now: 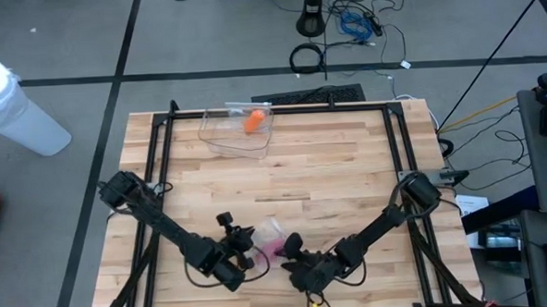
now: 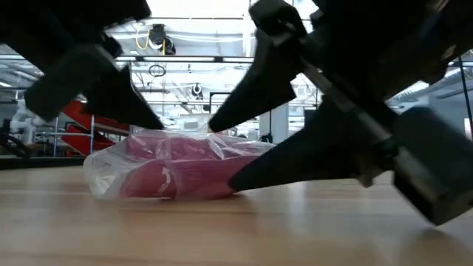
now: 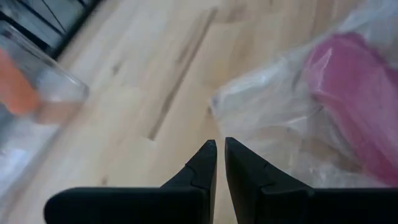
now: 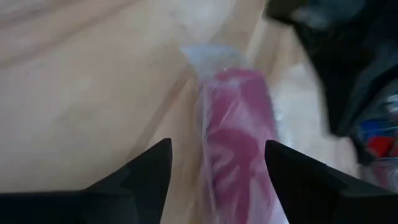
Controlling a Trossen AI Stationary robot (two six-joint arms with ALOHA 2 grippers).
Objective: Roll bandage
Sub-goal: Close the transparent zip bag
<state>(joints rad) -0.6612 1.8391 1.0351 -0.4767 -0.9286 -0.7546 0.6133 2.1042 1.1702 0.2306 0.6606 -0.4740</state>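
Observation:
A pink bandage roll (image 1: 279, 249) lies inside a crumpled clear plastic bag (image 2: 170, 166) that rests on the wooden table near its front edge. My left gripper (image 3: 221, 149) is shut, and its tips are at the bag's loose plastic (image 3: 273, 118) on the bag's left side. My right gripper (image 4: 217, 162) is open. Its two fingers stand on either side of the bag's right end, with the pink roll (image 4: 239, 124) between and just ahead of them. In the low view one right finger (image 2: 251, 89) is above the bag and the other (image 2: 295, 159) is down at the table. My left gripper's shut fingertips (image 2: 151, 118) come slanting down to the top of the bag's clear plastic, but I cannot tell whether they touch it. My right gripper's lower fingertip (image 2: 240, 177) lies at the bag's right end on the table, but I cannot tell whether it touches.
A clear plastic container (image 1: 238, 129) holding an orange thing stands at the table's far side; it also shows in the left wrist view (image 3: 37, 87). Black frame rails (image 1: 154, 168) run along the table's left, right and far sides. Bare wood lies between the container and the bag.

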